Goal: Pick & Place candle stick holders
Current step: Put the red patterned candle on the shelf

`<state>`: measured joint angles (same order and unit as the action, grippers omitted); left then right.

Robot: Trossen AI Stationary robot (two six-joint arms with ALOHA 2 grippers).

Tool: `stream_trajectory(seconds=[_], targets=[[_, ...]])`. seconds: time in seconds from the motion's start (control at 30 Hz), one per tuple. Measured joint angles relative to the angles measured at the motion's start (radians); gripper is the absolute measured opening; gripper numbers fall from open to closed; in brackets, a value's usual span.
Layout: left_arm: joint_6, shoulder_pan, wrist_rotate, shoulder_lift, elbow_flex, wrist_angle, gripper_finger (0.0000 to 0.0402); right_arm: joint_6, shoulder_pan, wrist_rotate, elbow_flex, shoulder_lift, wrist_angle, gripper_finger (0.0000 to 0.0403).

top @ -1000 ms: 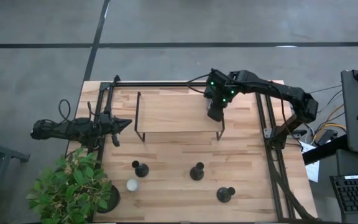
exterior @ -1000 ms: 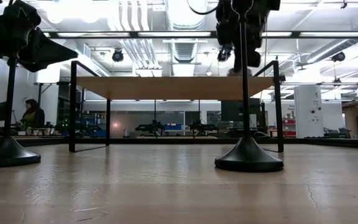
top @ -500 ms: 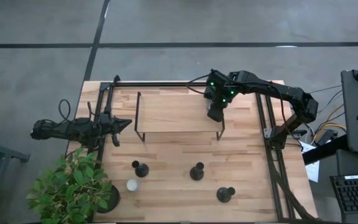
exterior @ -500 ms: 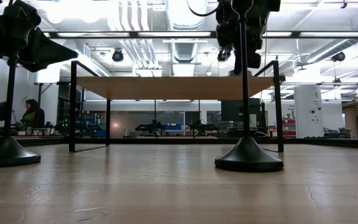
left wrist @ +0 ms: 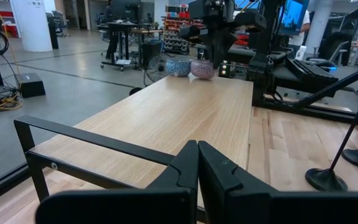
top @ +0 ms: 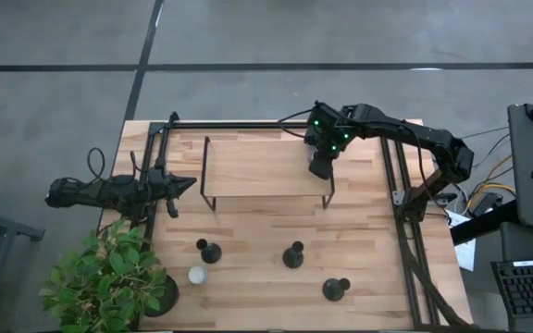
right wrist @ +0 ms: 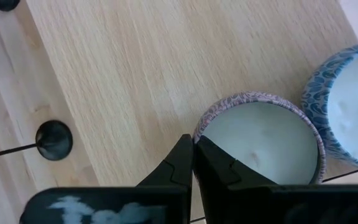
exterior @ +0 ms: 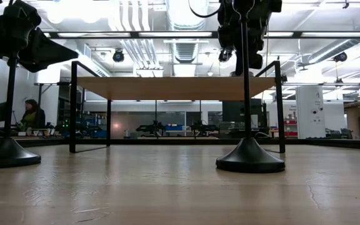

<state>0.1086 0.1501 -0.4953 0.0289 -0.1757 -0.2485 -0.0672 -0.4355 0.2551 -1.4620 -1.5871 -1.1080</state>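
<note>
Three black holders with round bases stand upright on the table (top: 210, 250) (top: 292, 254) (top: 336, 289), and a whitish cup (top: 197, 275) rests on its base beside the first. Two patterned cups, one purple (right wrist: 260, 134) and one blue (right wrist: 347, 118), stand on the wooden shelf (top: 257, 168) at its right end. My right gripper (right wrist: 193, 149) is shut, pointing down over the purple cup's rim; it also shows in the high view (top: 320, 168). My left gripper (top: 185, 184) is shut and empty at the shelf's left end. My right gripper's shut fingertips (right wrist: 185, 149) stand at the purple cup's rim (right wrist: 199, 132), coming from above. I cannot tell whether they touch it. The cup stands upright on the shelf.
The shelf stands on a black wire frame (exterior: 72, 106) in the middle of the table. A potted plant (top: 109, 282) is at the near left corner. Black rails (top: 405, 231) run along the table's left and right sides. Bare wood lies under the shelf and between the holders.
</note>
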Motion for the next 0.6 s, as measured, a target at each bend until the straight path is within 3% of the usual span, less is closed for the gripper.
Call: stream_trajectory(seconds=[0.37, 0.6], targets=[[0.0, 0.0, 0.0, 0.0, 0.0, 0.0, 0.0007, -0.017, 0.001, 0.012, 0.0, 0.0, -0.002, 0.0009], [0.0, 0.0, 0.0, 0.0, 0.0, 0.0, 0.0007, -0.031, 0.001, 0.012, 0.0, 0.0, -0.002, 0.0036]])
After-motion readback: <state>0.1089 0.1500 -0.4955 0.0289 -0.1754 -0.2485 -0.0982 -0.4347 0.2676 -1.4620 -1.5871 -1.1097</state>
